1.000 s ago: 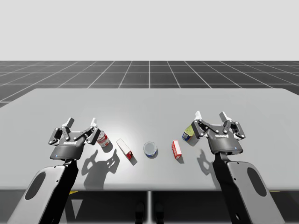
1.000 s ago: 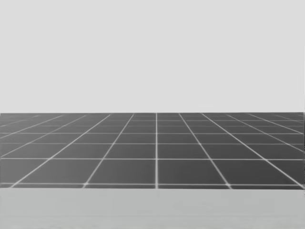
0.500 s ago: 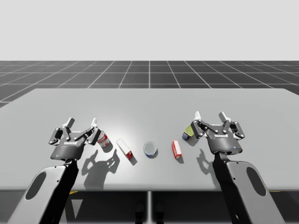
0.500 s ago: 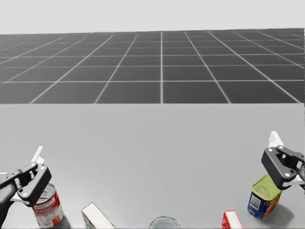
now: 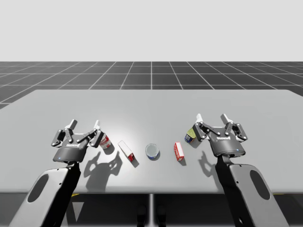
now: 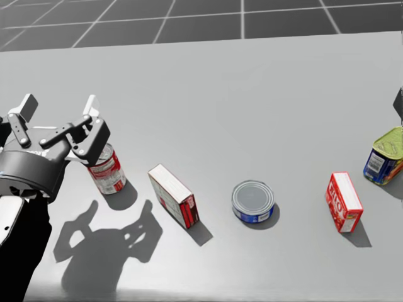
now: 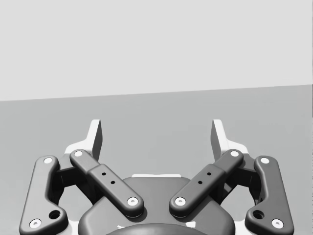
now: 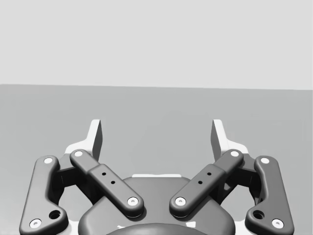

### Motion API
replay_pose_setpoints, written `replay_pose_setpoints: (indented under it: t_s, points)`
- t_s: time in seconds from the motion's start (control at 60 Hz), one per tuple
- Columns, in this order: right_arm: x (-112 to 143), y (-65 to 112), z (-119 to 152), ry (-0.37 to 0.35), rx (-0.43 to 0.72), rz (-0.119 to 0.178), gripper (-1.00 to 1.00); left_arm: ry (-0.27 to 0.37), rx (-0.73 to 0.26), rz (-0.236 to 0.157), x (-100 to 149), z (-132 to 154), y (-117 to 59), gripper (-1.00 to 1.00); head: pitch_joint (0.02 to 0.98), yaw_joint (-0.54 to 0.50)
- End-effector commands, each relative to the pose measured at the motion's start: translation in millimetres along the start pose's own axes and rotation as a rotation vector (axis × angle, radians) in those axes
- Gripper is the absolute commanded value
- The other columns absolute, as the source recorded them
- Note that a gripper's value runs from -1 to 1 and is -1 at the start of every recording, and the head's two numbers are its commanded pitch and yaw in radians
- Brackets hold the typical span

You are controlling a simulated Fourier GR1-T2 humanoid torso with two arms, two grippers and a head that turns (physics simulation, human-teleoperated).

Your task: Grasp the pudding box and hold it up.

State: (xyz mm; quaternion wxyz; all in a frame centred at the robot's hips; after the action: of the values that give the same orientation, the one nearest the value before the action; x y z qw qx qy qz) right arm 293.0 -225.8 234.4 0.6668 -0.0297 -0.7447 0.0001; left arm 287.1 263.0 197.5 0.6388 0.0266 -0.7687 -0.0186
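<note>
The high view looks down from above the near edge of the desk (image 5: 151,101), wide and far off, while the head view tilts down much closer — both share my left hand (image 5: 84,125) and the flat blue can (image 5: 152,151). Each wrist view sits just behind its own hand, facing low across bare desk.

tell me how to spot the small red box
On the grey table, five items lie in one row. The small red cardboard box lies between the flat round blue tin and the green-topped blue can. Unlike the longer white-topped box, its large side face is red.
</note>
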Motion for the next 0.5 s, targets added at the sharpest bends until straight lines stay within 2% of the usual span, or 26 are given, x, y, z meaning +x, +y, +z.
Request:
replay_pose_setpoints:
  t_s: [0.017, 0.217, 0.35, 0.417, 0.467, 0.5]
  points:
    - [0, 1.6, 1, 0.005, 0.008, 0.004, -1.00, -0.001, -0.005, -0.001, 0, 0, -2.0, -1.00, 0.824, 0.16]
    - [-1, 4.5, 2, 0.015, 0.017, 0.007, -1.00, -0.008, -0.017, 0.004, 3, 2, -4.6, -1.00, 0.874, 0.20]
    - [-3, 5.9, 2, 0.021, 0.017, 0.013, -1.00, -0.059, -0.017, 0.011, 16, 11, -7.8, -1.00, 0.882, 0.20]
    - [-3, 6.2, 2, 0.023, 0.017, 0.014, -1.00, -0.071, -0.029, 0.036, 23, 17, -10.6, -1.00, 0.880, 0.20]
    - [-3, 6.2, 2, 0.023, 0.016, 0.014, -1.00, -0.053, -0.056, 0.075, 28, 22, -13.5, -1.00, 0.876, 0.20]
    - [-4, 6.4, 2, 0.024, 0.013, 0.015, -1.00, -0.046, -0.073, 0.069, 33, 26, -15.3, -1.00, 0.874, 0.20]
